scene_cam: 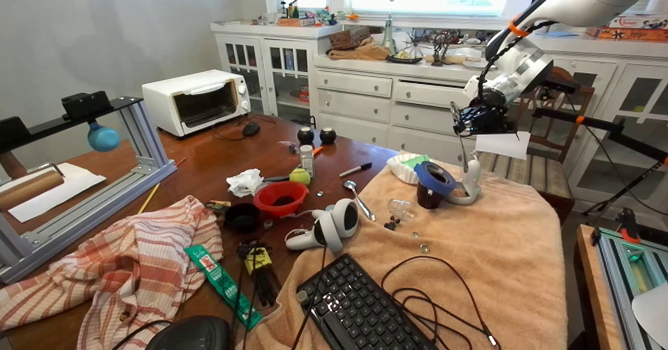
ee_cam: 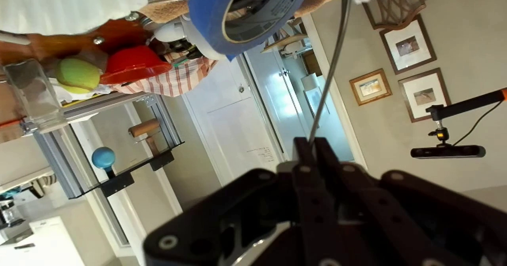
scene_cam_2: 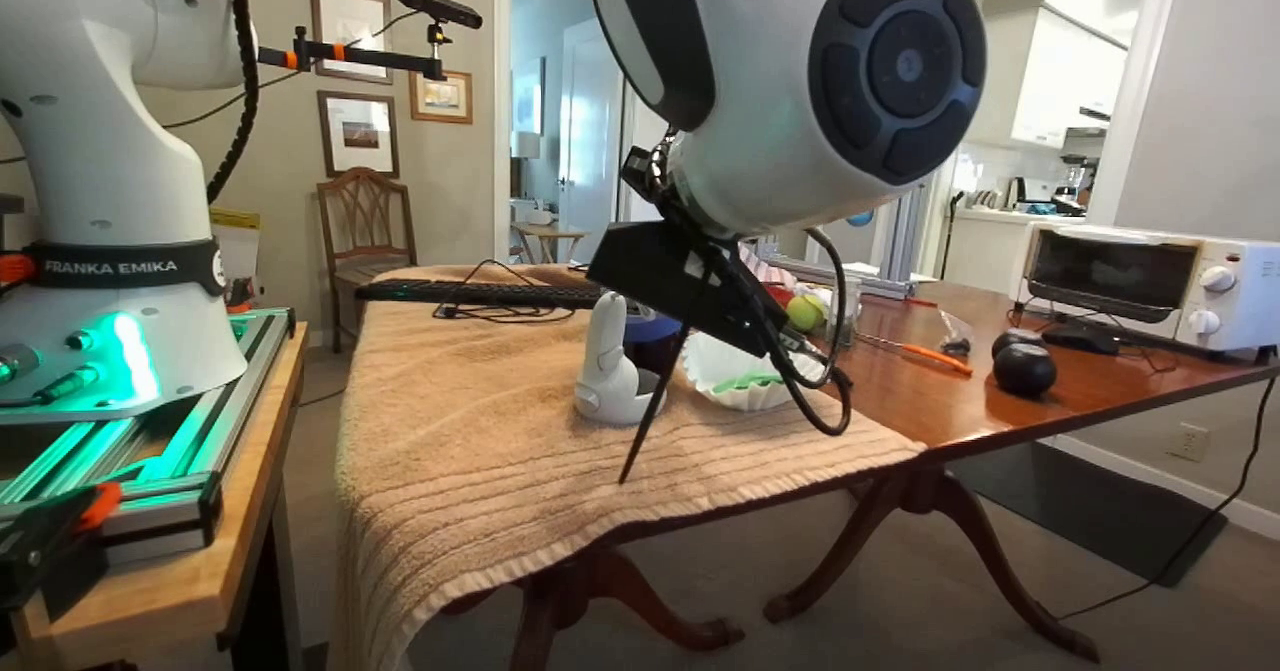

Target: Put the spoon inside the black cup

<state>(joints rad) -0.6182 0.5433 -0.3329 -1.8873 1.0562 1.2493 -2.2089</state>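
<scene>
My gripper (scene_cam: 459, 127) is shut on the spoon (scene_cam: 463, 152) and holds it in the air, pointing down. In the wrist view the spoon's thin handle (ee_cam: 332, 67) runs up from between the fingertips (ee_cam: 311, 145). In an exterior view the spoon (scene_cam_2: 655, 411) is a dark, slanting line in front of the towel. The black cup (scene_cam: 429, 200) stands on the towel with a roll of blue tape (scene_cam: 436, 178) on its top. The gripper is above the cup and off to one side. The cup also shows partly (scene_cam_2: 657, 353) behind a white controller.
The white controller (scene_cam: 472, 180) stands right beside the cup, near the spoon's lower end. A white paper filter (scene_cam: 402, 170) lies on the cup's far side. A silver spoon (scene_cam: 360, 201), clear bottle (scene_cam: 402, 209), red bowl (scene_cam: 282, 198) and black container (scene_cam: 241, 218) are farther away.
</scene>
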